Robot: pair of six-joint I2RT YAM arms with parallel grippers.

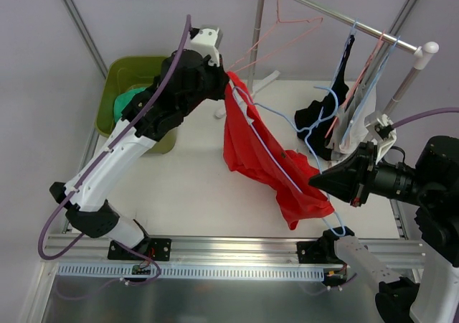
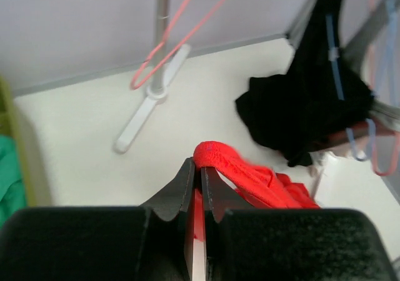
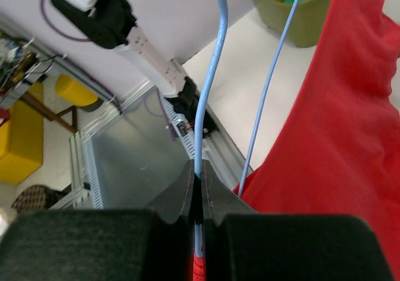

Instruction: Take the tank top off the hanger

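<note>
jaws shut on both arms: the left gripper [image 2: 200, 170] pinches a strap of the red top [image 1: 247, 140] toward the middle of the desk's far side, the right gripper [image 3: 199, 170] clamps the hanger [image 3: 209, 87] by the right edge, and the hanger slants between them with the top draped mid-desk.

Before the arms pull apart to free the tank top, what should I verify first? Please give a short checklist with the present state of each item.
1. Left gripper shut on the strap of the red tank top: ok.
2. Right gripper shut on the wire of the blue hanger: ok.
3. Tank top free of the hanger: not ok, the wire crosses the cloth.
4. Other strap off the hanger: cannot tell.
5. Black garment clear of the pull: cannot tell; it hangs close behind the hanger.
</note>
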